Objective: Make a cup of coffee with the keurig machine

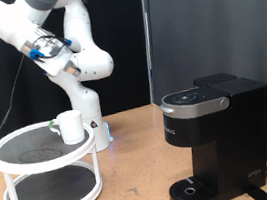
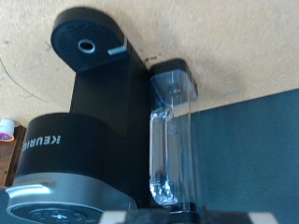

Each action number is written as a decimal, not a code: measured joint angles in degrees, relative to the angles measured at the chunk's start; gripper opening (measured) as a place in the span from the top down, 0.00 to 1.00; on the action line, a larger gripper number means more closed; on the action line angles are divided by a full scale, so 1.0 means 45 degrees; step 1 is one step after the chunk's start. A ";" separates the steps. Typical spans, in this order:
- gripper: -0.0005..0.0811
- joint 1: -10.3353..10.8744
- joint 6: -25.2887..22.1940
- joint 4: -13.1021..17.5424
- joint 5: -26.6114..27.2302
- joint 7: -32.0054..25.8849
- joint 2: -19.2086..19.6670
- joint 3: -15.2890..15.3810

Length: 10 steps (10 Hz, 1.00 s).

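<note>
The tool (image 1: 63, 52) hangs high at 11 o'clock, touching nothing; whether clenched, I cannot tell. Cup (image 1: 71, 126) sits on the rack (image 1: 46, 178).

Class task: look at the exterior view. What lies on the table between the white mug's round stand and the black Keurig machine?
Nothing: bare wooden table separates the stand holding the cup from the keurig machine.

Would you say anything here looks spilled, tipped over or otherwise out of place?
Nothing stands out. The cup stands upright on the white rack, the keurig machine sits square with its lid closed, and the tool hangs high above the rack.
</note>
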 joint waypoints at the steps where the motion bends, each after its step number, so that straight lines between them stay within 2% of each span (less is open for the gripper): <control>1: 0.99 -0.0081 -0.0421 0.0349 -0.0383 -0.0113 0.0064 -0.0369; 4: 0.99 -0.0104 -0.1659 0.1560 -0.1032 -0.0645 0.0492 -0.1575; 6: 0.99 -0.0096 -0.2087 0.2128 -0.1270 -0.0856 0.0891 -0.2095; 10: 0.99 -0.0095 -0.1975 0.2317 -0.1421 -0.1398 0.1458 -0.2393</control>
